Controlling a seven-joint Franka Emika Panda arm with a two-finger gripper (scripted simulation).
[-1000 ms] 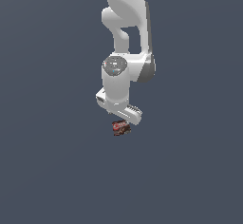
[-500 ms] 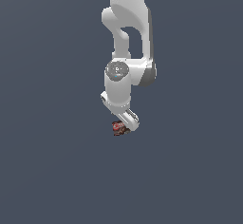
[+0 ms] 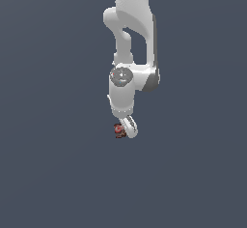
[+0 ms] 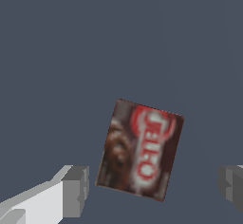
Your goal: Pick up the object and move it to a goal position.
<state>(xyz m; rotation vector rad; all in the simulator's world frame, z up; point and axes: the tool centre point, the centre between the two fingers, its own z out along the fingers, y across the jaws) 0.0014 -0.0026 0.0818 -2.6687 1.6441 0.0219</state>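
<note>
The object (image 4: 140, 149) is a small dark brown-and-red box with red lettering, lying flat on the grey floor. In the wrist view it sits between my two grey fingertips (image 4: 76, 192), with a gap on each side, so nothing touches it. My gripper (image 4: 154, 187) is open and points down at it. In the exterior view the object (image 3: 117, 130) peeks out on the exterior view's left of the white gripper (image 3: 127, 128), which hides part of it.
The white arm (image 3: 130, 43) comes down from the top of the exterior view. All around lies a plain dark grey floor (image 3: 58, 164).
The hand has turned at the wrist and come lower over the box. The box has stayed about where it was.
</note>
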